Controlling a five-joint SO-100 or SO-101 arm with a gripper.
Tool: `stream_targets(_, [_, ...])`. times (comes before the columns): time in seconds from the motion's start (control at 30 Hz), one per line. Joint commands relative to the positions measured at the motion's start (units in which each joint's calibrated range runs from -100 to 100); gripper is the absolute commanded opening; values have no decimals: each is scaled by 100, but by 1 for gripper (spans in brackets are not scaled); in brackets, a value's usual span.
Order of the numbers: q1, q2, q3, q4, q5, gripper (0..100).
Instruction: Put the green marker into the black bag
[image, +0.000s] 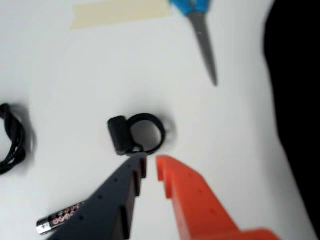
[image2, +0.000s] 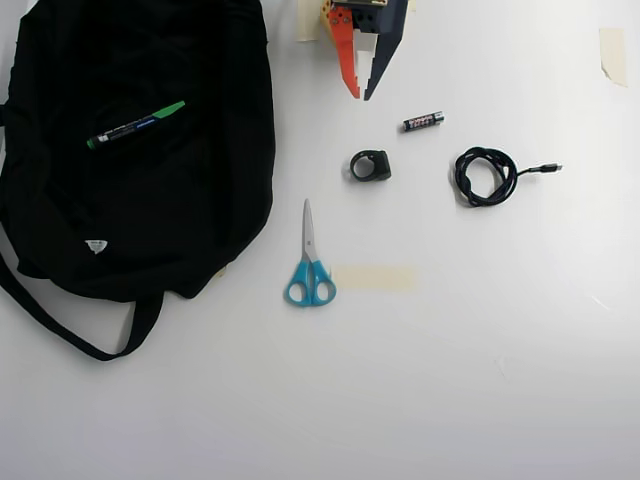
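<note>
Green marker (image2: 136, 124) is lying on the black bag (image2: 60, 230); nothing is being held by the nearly closed gripper (image2: 358, 97), clear of the bag's edge.

I can read no text. The battery (image: 59, 219) carries printed markings, too blurred to read; the black bag's (image2: 140, 200) white label (image2: 96, 245) is illegible.

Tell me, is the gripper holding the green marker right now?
No, the gripper is empty; the green marker lies on the black bag.
</note>
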Motion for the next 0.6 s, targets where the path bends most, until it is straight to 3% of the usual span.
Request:
stream_targets(0.0, [-205,-640,770,-319,28,2])
stream_targets(0.37, [-355,-2640,3241,-285,23,2])
stream_targets(0.57, [-362,-2765,4059,-250,7,2])
